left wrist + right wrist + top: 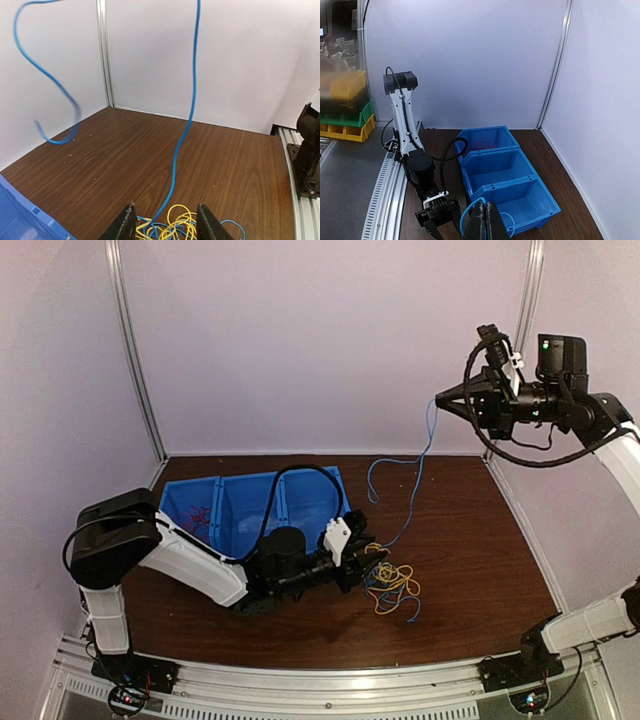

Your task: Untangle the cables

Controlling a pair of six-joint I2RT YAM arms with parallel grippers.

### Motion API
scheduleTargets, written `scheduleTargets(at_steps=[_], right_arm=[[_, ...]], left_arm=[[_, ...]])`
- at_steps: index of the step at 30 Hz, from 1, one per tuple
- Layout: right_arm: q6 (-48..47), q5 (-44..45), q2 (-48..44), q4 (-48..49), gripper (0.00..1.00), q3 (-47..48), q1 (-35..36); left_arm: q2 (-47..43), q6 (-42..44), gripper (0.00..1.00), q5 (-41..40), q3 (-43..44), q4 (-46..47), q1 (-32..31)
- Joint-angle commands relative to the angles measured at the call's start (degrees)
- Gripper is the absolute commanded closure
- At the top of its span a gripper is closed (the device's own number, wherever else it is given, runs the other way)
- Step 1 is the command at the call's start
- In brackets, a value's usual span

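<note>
A tangle of yellow and light blue cables (pixel 392 585) lies on the brown table right of the bins. My left gripper (pixel 360 552) hovers at its left edge, open, with the tangle (pixel 172 225) between its fingers (pixel 128 222). My right gripper (pixel 438 400) is raised high at the right and shut on one light blue cable (pixel 420 465). That cable hangs down to the tangle, and its loose end curls to the left (pixel 375 475). In the left wrist view the blue cable (pixel 187 120) rises straight up. In the right wrist view the shut fingers (pixel 492 225) pinch a blue loop (pixel 466 217).
Three joined blue bins (pixel 250 502) stand left of the tangle; the leftmost holds red cables (pixel 200 515), which also show in the right wrist view (pixel 485 145). A thick black arm cable (pixel 285 490) arcs over the bins. White walls with metal posts enclose the table.
</note>
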Motion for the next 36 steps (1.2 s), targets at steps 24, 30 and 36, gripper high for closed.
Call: scheduleTargets(at_steps=[24,30,36], right_arm=[[0.13,-2.04,-1.90,-3.40,1.00,9.77,-0.41],[0.25,-1.85,-1.39,-2.73,1.00,9.33,-0.42],[-0.45,-1.03,-1.61,-3.25,1.00,9.13,-0.60]], left_arm=[[13.25,4.26,0.95,3.34,7.17,-0.07,3.81],[12.14,3.09,0.98,3.61,5.73,1.54,3.60],[6.70,2.64,0.73,1.31,-0.27,-0.40,1.80]])
